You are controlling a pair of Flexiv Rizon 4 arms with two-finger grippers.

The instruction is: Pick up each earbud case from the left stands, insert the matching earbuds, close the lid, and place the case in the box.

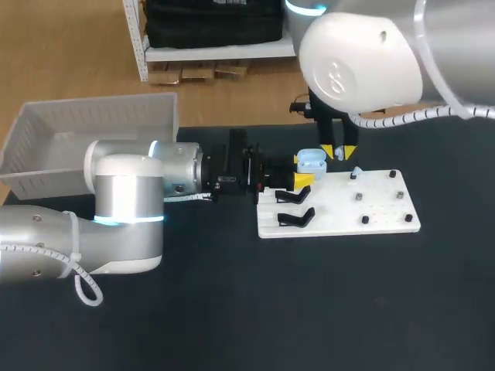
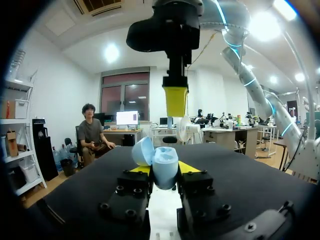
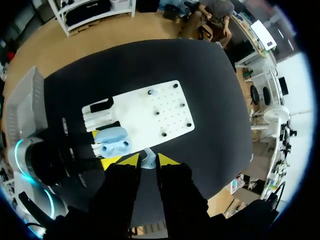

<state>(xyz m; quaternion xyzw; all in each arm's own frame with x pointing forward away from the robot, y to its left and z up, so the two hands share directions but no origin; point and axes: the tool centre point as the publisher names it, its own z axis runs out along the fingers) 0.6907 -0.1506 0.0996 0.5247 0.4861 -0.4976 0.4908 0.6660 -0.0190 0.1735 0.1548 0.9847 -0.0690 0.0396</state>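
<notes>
Pale blue earbud case (image 1: 312,161) clamped lid-open in left gripper (image 2: 164,171), earbud (image 3: 147,161) pinched in right gripper (image 1: 339,152) higher up and off to the case's right: not yet inserting, likely needs moving left over the case, then lowering into matching socket.

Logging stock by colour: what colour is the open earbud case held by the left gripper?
Light blue; the earbud case shows best in the left wrist view.

Head camera looks down from behind; left wrist level, right wrist overhead; all share the case (image 1: 312,161).
</notes>
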